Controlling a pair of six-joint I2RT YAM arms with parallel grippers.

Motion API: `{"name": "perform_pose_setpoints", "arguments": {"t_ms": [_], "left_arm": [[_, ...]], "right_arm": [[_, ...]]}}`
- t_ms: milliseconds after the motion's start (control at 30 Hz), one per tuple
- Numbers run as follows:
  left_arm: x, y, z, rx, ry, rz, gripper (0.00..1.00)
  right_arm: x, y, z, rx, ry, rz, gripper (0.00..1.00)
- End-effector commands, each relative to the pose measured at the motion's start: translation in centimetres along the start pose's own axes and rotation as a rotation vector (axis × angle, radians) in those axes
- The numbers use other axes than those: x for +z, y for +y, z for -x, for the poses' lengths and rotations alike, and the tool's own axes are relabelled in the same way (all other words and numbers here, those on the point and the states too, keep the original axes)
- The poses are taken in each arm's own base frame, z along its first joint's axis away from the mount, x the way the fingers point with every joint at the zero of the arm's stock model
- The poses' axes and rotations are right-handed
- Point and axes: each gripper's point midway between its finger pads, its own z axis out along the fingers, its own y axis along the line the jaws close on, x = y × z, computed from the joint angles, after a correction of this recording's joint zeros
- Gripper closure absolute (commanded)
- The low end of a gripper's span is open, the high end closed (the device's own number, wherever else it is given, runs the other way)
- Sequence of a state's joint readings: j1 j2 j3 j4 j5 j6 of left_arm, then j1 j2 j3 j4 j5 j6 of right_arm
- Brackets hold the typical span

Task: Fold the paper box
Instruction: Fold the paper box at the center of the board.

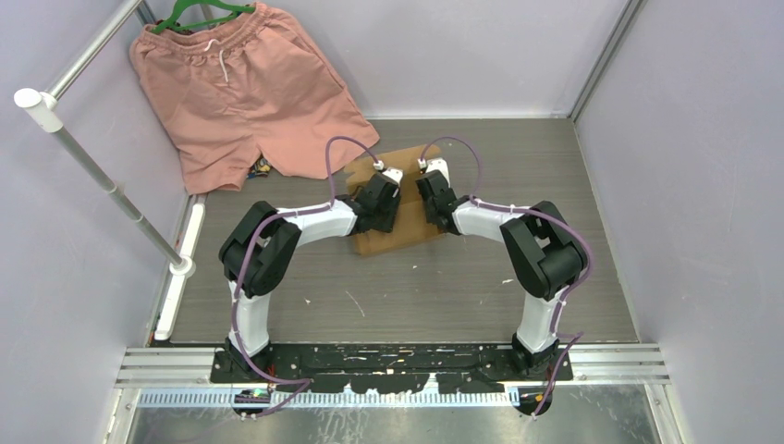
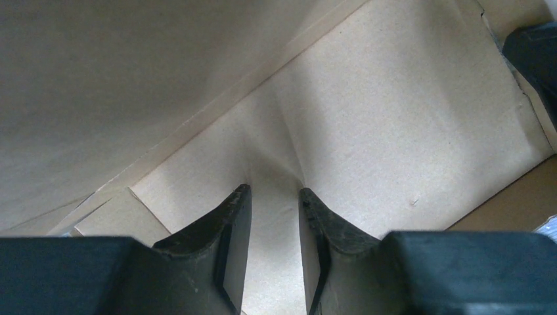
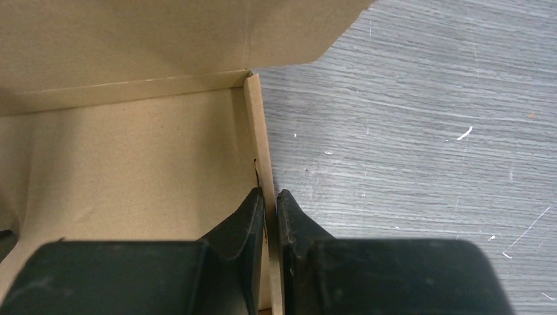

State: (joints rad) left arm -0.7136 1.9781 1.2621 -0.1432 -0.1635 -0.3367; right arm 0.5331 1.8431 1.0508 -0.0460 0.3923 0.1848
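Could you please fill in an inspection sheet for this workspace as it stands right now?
Surface: grey wood-grain table, flecked with white scuffs.
Job's things: paper box, brown cardboard, mid-table, partly folded, with one side wall standing up.
Clutter: salmon-pink shorts on a green hanger, back left corner.
Grippers: left gripper is over the box's inner panel, jaws parted with cardboard in the gap, grip unclear. Right gripper is shut on the box's upright side wall.
Cables: purple cables arch above both wrists, nothing snagged that I can see.
Surroundings: lilac walls, metal rail on the left.
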Motion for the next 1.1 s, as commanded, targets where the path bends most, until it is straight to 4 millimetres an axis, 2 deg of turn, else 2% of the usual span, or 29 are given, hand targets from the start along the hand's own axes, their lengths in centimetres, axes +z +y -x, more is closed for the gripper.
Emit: {"name": "perform_pose_setpoints", "arguments": {"t_ms": [0,167,233,400,567,967,1067], "left_arm": [[0.8,1.1,-7.0,0.03,0.22,0.023,0.67],[0.6,1.0,-6.8,0.028,0.223,0.015,0.66],[0.4,0.7,-6.5,0.024,0.227,0.003,0.63],[-0.8,0.3,-4.9,0.028,0.21,-0.018,0.61],[-2.0,0.1,-3.3,0.032,0.178,-0.027,0.6],[-3.9,-0.5,-0.4,0.027,0.11,-0.06,0.53],[-4.1,-0.8,0.3,0.024,0.094,-0.072,0.52]], "right_arm": [[0.9,-2.1,0.3,0.003,-0.008,-0.112,0.83],[1.0,-1.5,0.0,0.001,0.008,-0.079,0.83],[1.1,-1.2,-0.2,0.014,0.02,-0.064,0.76],[0.8,-0.5,-0.5,0.058,0.027,-0.02,0.69],[-0.2,-0.7,0.9,0.119,-0.006,0.004,0.61],[-2.9,-2.1,3.5,0.225,-0.088,0.032,0.55],[-3.9,-2.4,4.2,0.239,-0.113,0.034,0.49]]}}
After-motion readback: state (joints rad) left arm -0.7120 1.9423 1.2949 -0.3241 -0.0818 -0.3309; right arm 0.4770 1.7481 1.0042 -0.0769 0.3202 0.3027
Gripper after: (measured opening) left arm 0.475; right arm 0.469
